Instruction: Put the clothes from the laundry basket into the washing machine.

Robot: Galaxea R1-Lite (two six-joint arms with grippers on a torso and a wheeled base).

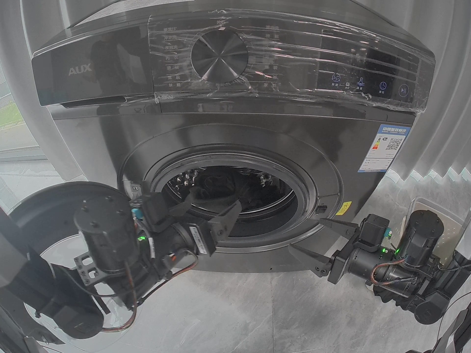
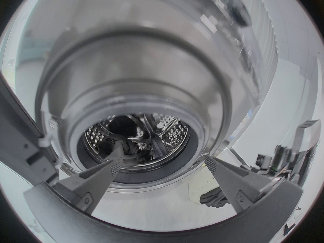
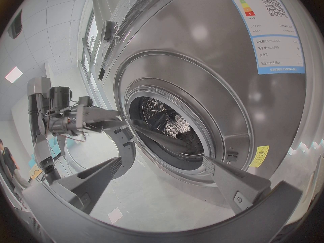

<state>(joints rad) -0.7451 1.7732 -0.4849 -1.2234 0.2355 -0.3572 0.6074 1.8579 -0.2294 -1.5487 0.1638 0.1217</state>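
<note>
The washing machine (image 1: 230, 123) is dark grey and stands on a floor (image 1: 245, 310) of pale grey tiles with thin joints and faint veins. Behind it a white curtain (image 1: 441, 50) hangs in folds down to the floor. On the left of the machine there is a window (image 1: 10, 118). The right wrist view also shows a white tiled ceiling (image 3: 50, 24) with a square light (image 3: 13, 74).

The round door (image 1: 49, 207) is swung open to the left. The drum (image 1: 245, 192) is open to the front, and dark clothes (image 1: 221, 185) lie inside it, at the bottom. Clear film (image 1: 294, 60) covers the control panel, and a blue label (image 1: 382, 148) sits on the front, right of the opening.

The left gripper (image 1: 211, 209) is at the mouth of the drum, at its lower left rim. Its fingers are wide apart and hold nothing. In the left wrist view one fingertip (image 2: 116, 162) lies over the edge of the clothes; I cannot tell if it touches them.

The right gripper (image 1: 319, 241) is low, near the lower right rim of the opening, outside the drum. Its fingers are also spread apart and empty.

A pale basket (image 1: 427, 204) stands on the floor right of the machine, behind the right arm, which hides most of it.
</note>
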